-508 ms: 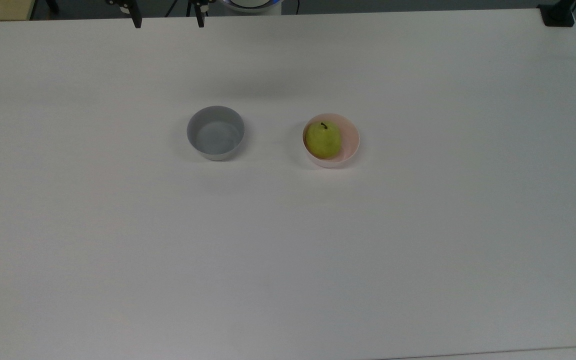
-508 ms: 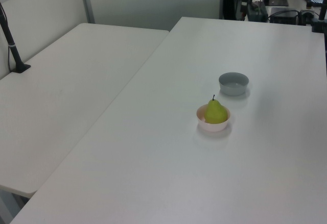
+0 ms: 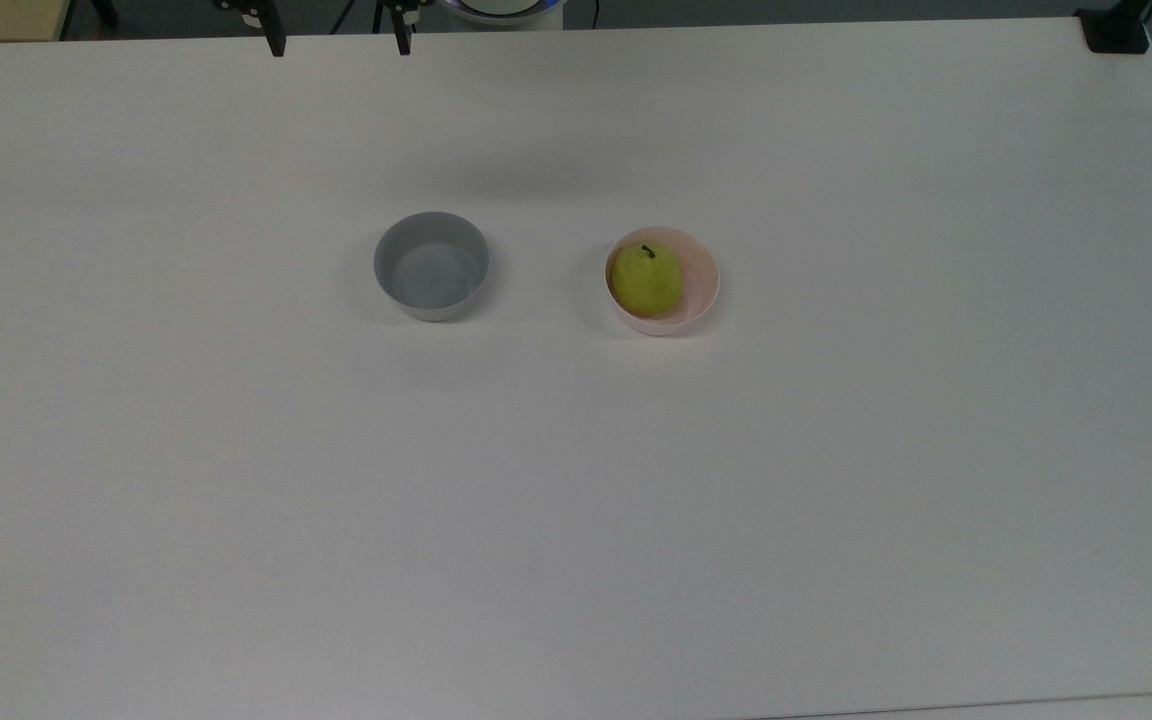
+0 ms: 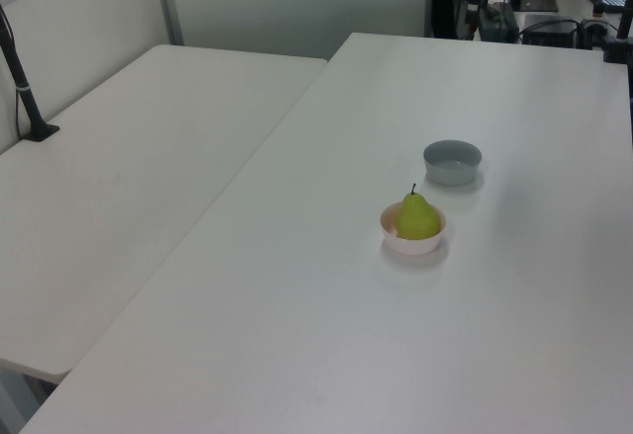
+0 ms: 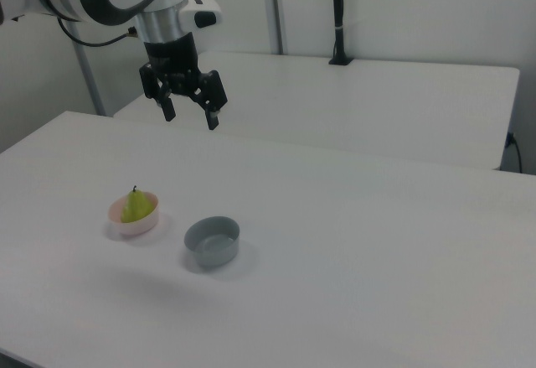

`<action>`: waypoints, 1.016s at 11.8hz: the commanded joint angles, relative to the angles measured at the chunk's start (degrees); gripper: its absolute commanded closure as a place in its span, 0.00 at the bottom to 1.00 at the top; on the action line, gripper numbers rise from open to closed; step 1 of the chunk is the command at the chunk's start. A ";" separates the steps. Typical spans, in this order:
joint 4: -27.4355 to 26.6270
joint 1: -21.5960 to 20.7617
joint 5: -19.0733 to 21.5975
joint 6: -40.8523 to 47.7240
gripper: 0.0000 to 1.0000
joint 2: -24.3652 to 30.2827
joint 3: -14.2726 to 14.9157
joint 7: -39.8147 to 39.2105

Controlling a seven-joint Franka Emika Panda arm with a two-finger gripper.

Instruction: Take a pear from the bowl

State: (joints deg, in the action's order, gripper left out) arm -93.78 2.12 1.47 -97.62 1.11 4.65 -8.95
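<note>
Yellow-green pear (image 3: 646,279), dark stem up, sits in pale pink bowl (image 3: 701,290). Claw (image 5: 191,113) spread wide, high above surface (image 3: 576,500).

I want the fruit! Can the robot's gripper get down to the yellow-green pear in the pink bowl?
Probably yes. The open gripper hangs high above the table, and nothing covers the yellow-green pear sitting upright in the pale pink bowl.

Top view looks straight down; left & right views look obliquely from opposite sides, all sharing both bowls.
</note>
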 commanded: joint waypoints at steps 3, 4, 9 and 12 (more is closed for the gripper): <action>-0.18 0.08 1.25 -0.47 0.00 0.30 0.01 -1.42; -0.09 0.08 1.26 -0.29 0.00 0.30 0.01 -1.86; -2.28 -0.18 1.17 -0.03 0.00 -0.06 -0.69 -15.88; -2.20 -0.80 0.82 3.20 0.00 -0.23 -1.74 -21.46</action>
State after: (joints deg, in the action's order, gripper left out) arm -95.26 1.94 1.57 -97.54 0.33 3.86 -26.79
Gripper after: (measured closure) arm 0.000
